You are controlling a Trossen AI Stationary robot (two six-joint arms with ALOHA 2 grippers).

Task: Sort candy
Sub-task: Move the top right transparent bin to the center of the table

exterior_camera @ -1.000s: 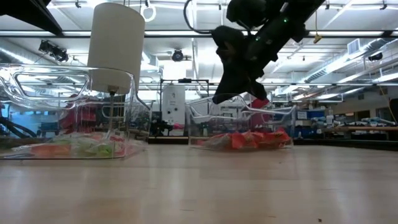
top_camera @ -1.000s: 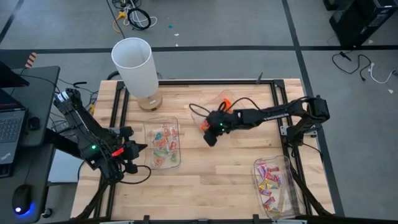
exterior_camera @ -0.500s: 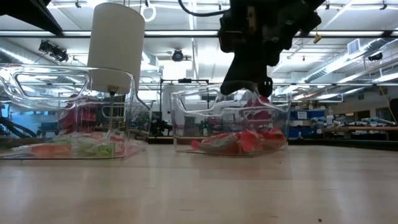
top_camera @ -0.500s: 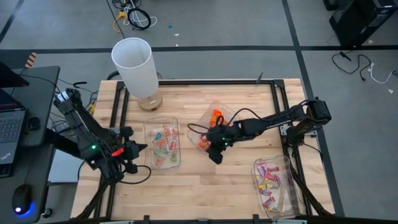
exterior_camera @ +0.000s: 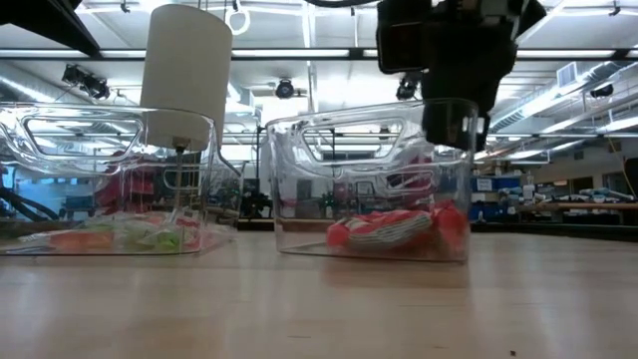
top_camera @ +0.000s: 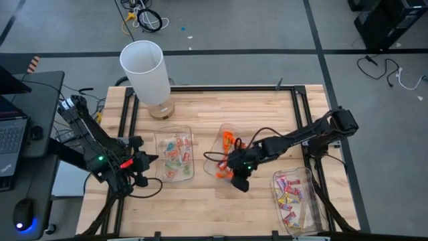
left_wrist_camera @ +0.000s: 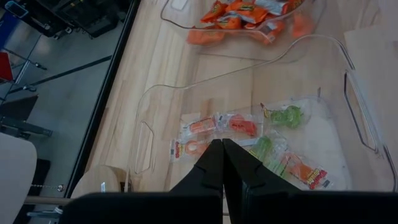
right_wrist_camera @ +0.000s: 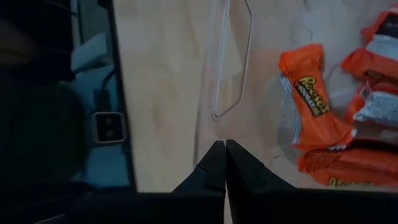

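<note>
Dragged nearer by the right pincer, fingers together on its rim, the orange tray should slide slowly, staying flat on the counter

Orange candy, white cylinder

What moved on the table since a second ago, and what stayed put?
The right gripper, shut, has dragged the tray of orange candy from the back of the table towards the front edge, so it looks nearer in the low view. The left gripper, the tray of mixed candy, the right-hand tray and the white cylinder stayed put.
</note>
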